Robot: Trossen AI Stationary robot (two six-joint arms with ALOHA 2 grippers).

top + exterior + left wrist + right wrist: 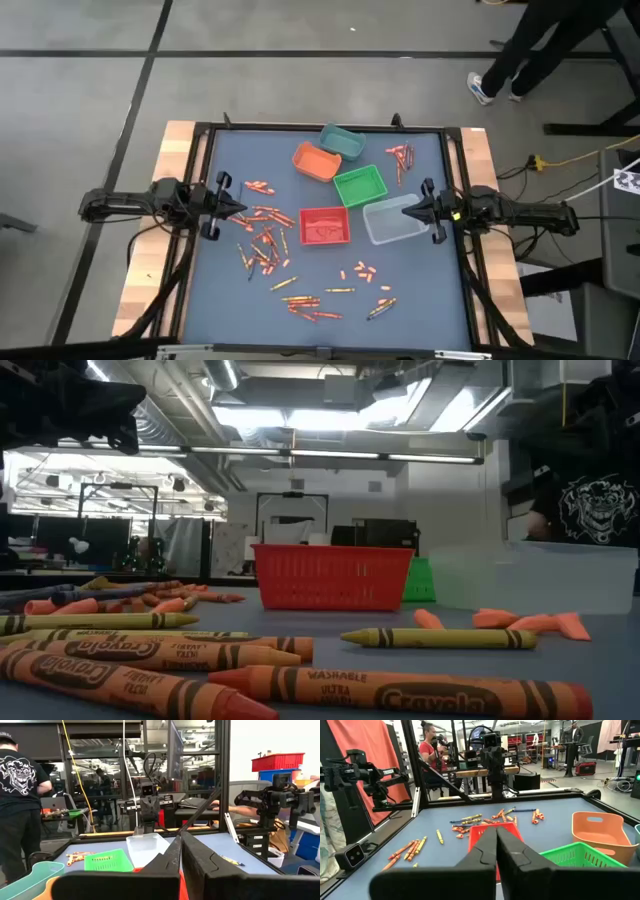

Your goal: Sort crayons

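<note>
Many crayons lie loose on the blue-grey table: a pile at the left [265,235], a row near the front [320,300], a few at the far right [402,158]. They fill the foreground of the low view [150,650]. My left gripper [240,208] is shut and empty above the table's left side. My right gripper [405,211] is shut and empty above the clear bin [394,219]. Both sets of fingers meet in their wrist views, left [180,851] and right [496,842].
Five small bins stand mid-table: teal [343,141], orange [316,161], green [359,185], red [324,226] and clear. Wooden rails edge the table at left [160,230] and right [495,250]. A person stands beyond the far edge [530,45].
</note>
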